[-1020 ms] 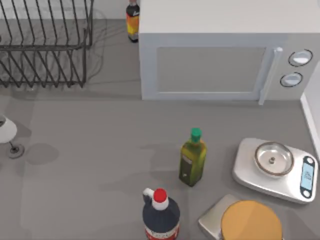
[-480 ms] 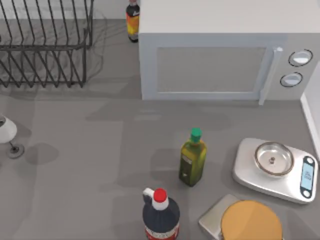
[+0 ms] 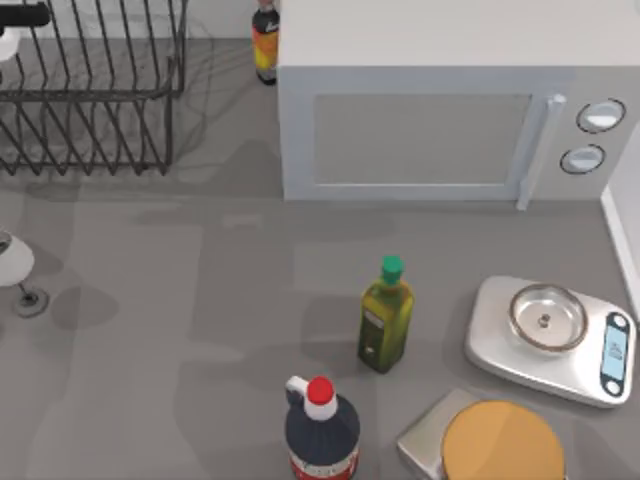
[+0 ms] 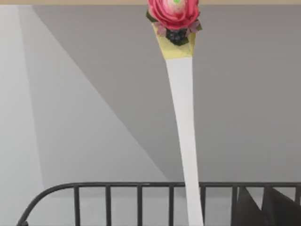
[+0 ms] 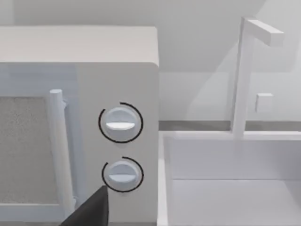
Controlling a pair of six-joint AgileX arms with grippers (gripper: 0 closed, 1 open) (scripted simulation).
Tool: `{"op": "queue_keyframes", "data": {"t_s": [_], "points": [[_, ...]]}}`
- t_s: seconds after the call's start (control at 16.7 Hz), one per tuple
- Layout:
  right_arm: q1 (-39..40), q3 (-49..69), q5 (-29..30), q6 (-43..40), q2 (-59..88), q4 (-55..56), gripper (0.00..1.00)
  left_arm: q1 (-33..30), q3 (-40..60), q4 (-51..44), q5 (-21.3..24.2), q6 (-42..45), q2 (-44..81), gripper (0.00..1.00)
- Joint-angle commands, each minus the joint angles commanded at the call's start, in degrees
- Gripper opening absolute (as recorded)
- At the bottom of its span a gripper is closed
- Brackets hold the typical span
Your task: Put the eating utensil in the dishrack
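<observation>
Placement is looking well along but unfinished: the eating utensil [image 4: 184, 136] is hanging over the dishrack [image 3: 90, 95] at the table's far left, not yet released. Its long axis is running away from the left wrist camera, knob end pointing outward, white handle crossing the rack's rim bar [image 4: 117, 186]. I cannot tell how the left claw's fingers are standing. Lowering and letting go are remaining. The right arm is idling near the microwave [image 5: 80, 117].

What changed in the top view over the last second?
The left gripper has come into the top view's upper-left corner, over the dishrack. In the left wrist view the eating utensil hangs above the rack's rim bar. The microwave, bottles and scale stayed put.
</observation>
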Motion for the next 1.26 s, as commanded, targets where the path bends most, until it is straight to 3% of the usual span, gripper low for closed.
{"op": "queue_keyframes", "data": {"t_s": [0.12, 0.9, 1.26], "points": [[0.00, 0.00, 0.00, 0.00, 0.00, 0.00, 1.00, 0.00, 0.00, 0.00, 0.00, 0.00, 0.00, 0.00], [0.00, 0.00, 0.00, 0.00, 0.00, 0.00, 1.00, 0.00, 0.00, 0.00, 0.00, 0.00, 0.00, 0.98], [0.00, 0.00, 0.00, 0.00, 0.00, 0.00, 1.00, 0.00, 0.00, 0.00, 0.00, 0.00, 0.00, 1.00]]}}
